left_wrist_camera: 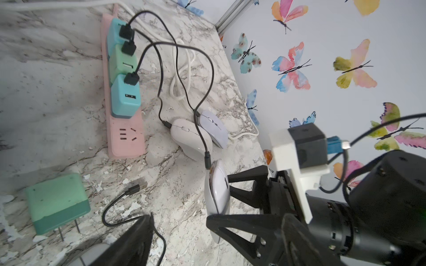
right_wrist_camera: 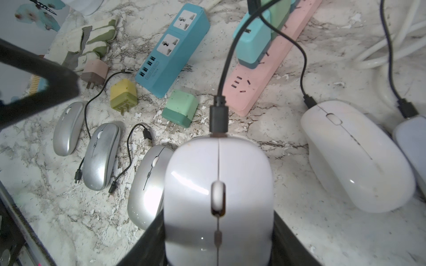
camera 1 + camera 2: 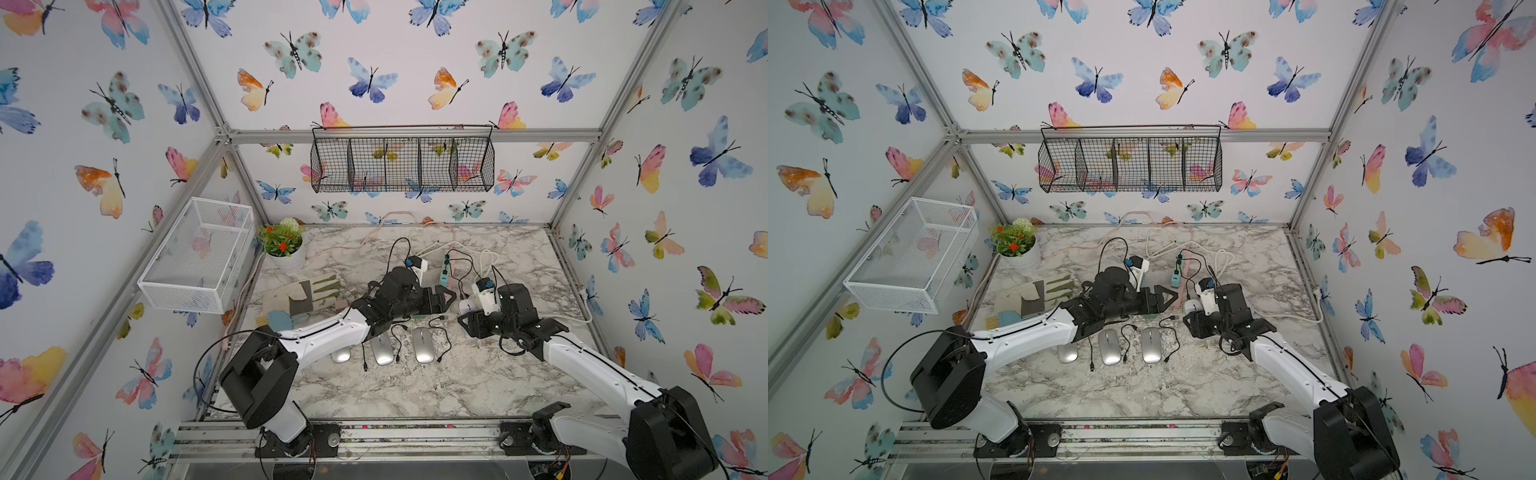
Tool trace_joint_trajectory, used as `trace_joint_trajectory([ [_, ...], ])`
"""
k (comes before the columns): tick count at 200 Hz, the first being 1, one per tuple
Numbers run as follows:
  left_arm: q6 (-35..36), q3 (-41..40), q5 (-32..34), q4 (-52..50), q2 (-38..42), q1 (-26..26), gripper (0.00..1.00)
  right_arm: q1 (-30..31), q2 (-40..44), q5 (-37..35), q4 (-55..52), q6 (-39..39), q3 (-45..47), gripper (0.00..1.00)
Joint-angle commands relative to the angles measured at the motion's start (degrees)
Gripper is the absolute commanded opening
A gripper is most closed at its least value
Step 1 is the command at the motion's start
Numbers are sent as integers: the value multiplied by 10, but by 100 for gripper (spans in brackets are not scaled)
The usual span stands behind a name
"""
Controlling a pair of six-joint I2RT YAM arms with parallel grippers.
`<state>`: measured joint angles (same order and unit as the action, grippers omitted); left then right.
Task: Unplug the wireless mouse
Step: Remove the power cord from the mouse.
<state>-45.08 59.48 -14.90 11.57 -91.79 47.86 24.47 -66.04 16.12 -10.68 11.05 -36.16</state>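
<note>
A: Your right gripper (image 2: 218,216)?
B: Clamped on the white mouse (image 2: 217,175); black cable (image 2: 219,115) plugged into its nose.
A: Your left gripper (image 3: 449,297)?
B: Jaws apart, empty, at the mouse's 9 o'clock in a top view; pink power strip (image 1: 125,135) at its 11.

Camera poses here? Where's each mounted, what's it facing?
Top views: overhead front, facing down at table; left arm, right arm show.
Left wrist: on left arm, faces pink power strip; own finger, right pincer show.
Right wrist: on right arm, faces along held mouse; own fingers flank it.
Shared: wrist views both show mouse, strip.
</note>
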Motion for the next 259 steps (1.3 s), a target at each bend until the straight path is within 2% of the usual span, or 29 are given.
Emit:
trace_joint_trajectory([
  [1, -19, 33, -16, 7, -28, 11, 88, 2, 23, 40, 27, -18, 13, 2],
  [42, -38, 56, -10, 14, -57, 19, 87, 1, 37, 70, 29, -39, 20, 1],
  [79, -54, 76, -9, 7, -81, 16, 81, 1, 52, 79, 40, -37, 26, 1],
  [100, -58, 87, -5, -1, -92, 16, 73, 1, 52, 80, 38, -37, 25, 1],
  [191, -57, 108, -4, -7, -112, 16, 26, 1, 57, 81, 34, -34, 27, 1],
  [259, -50, 109, -3, -13, -112, 16, 9, 1, 57, 71, 32, -24, 26, 1],
])
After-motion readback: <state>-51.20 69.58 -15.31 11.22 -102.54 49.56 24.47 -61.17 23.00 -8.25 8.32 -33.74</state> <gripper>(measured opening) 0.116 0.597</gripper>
